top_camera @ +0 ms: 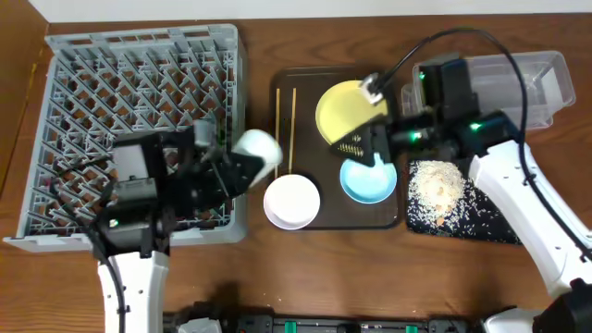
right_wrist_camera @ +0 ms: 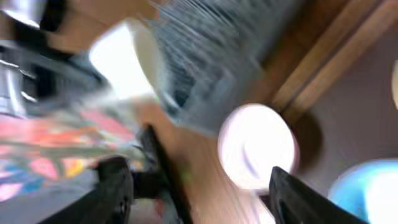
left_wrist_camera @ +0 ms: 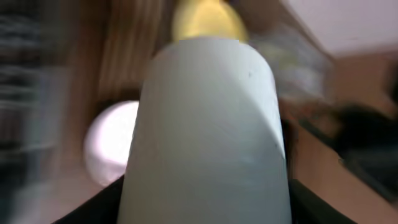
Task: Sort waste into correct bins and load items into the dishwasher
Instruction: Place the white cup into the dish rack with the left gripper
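My left tool is clamped on the cup. It holds the cup by its side, off the counter, just right of the rack's right wall and beyond the white bowl. In the left wrist view the cup fills the frame, with a dark finger at each lower corner.

My right tool hangs over the near edge of the plate, just beyond the blue bowl. Its fingers look apart in the smeared wrist view, with nothing between them. The wrapper seems to lie in the clear tub, though it is too small to be sure. The rice sits piled in the black tray, and the tub is at the far right.

The cup is my main worry. It is smooth and round and gripped only on its wall, so a quick swing could let it twist or slide out. It must clear the rack wall, and carried too low its rim could strike the wall and be knocked loose. If I let go before it settles among the pegs, it could roll across the lattice.

On the right, a descent that is off-line could press the plate's edge and tip it onto the blue bowl. It could also close on the plate. The chopsticks lie loose between my two arms and could easily be swept off.
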Controlling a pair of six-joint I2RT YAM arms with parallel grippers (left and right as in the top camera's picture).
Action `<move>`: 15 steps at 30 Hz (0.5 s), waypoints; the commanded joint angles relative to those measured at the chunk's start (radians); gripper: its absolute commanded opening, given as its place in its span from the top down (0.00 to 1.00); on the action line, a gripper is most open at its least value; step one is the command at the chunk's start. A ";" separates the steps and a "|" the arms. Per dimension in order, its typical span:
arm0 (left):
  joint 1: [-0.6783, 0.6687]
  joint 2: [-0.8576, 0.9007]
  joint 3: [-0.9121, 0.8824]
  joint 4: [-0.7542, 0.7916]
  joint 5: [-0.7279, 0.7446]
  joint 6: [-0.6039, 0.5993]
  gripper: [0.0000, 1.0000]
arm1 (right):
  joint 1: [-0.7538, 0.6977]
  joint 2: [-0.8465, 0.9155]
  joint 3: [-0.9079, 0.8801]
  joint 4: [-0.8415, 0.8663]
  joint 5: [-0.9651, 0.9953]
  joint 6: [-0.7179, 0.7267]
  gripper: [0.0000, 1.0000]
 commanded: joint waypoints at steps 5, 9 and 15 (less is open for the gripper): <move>0.118 0.005 0.043 -0.081 -0.521 0.006 0.45 | 0.182 0.000 0.005 -0.090 0.509 -0.038 0.26; 0.118 0.066 0.042 -0.105 -0.705 0.002 0.43 | 0.255 0.000 0.005 -0.059 0.547 -0.037 0.23; 0.173 0.140 0.042 -0.104 -0.798 -0.108 0.43 | 0.264 0.001 0.005 -0.078 0.557 -0.037 0.23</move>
